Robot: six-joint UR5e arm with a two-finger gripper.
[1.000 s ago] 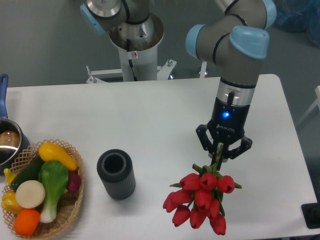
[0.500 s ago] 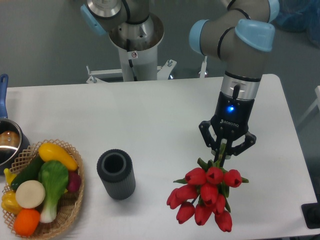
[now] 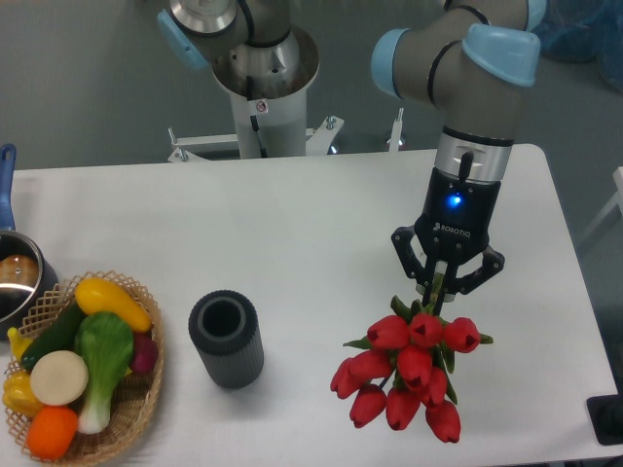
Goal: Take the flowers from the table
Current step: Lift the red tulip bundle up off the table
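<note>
The gripper (image 3: 446, 289) has its fingers (image 3: 431, 288) closed on the stems of the flowers (image 3: 409, 371). The red heads hang below, over the worktop (image 3: 292, 243), right of the dark cylinder (image 3: 226, 340).

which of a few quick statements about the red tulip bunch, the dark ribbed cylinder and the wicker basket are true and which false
1. The two-finger gripper is closed on the green stems of the red tulip bunch. True.
2. The dark grey ribbed cylinder lies on its side. False: it stands upright on the white table, open end up.
3. The woven wicker basket of vegetables sits at the table's left edge. True.
4. The tulips are inside the cylinder. False: they hang from the gripper, to the right of it.
5. An orange fruit rests beside the tulips. False: it is in the basket.
</note>
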